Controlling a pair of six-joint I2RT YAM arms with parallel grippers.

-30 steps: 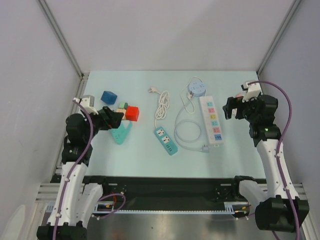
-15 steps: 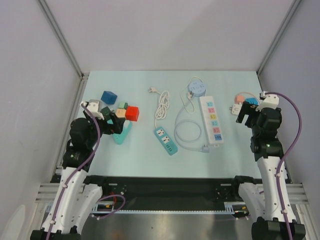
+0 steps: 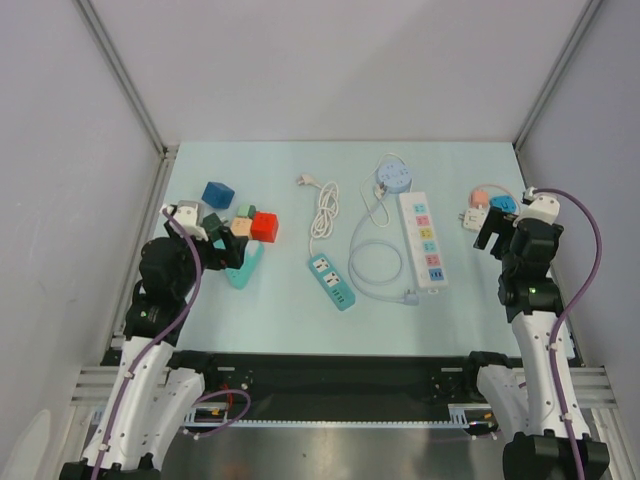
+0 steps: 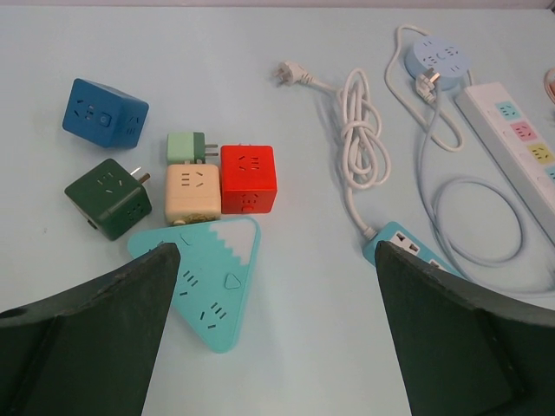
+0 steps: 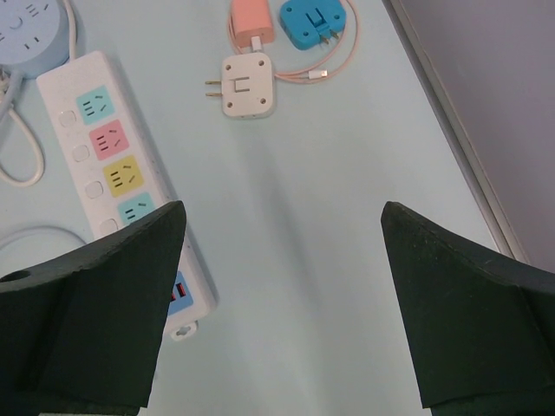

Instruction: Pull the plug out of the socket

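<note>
left fingers (image 4: 87, 347) wide, empty, above red cube adapter (image 4: 247, 178); right fingers (image 5: 468, 303) wide, empty, beside white power strip (image 5: 121, 173); plug (image 4: 429, 80) seated in round blue socket (image 4: 444, 52), far centre of tabletop (image 3: 290, 300).

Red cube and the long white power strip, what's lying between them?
In the top view, a coiled white cord lies between the red cube and the white power strip, then a looped pale cable.

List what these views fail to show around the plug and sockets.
- Left wrist: teal power strip mostly behind the left fingers; white power strip cut by the right edge.
- Right wrist: round blue socket cut by the top-left corner.
- Top external: how deep the plug sits is too small to tell.
</note>
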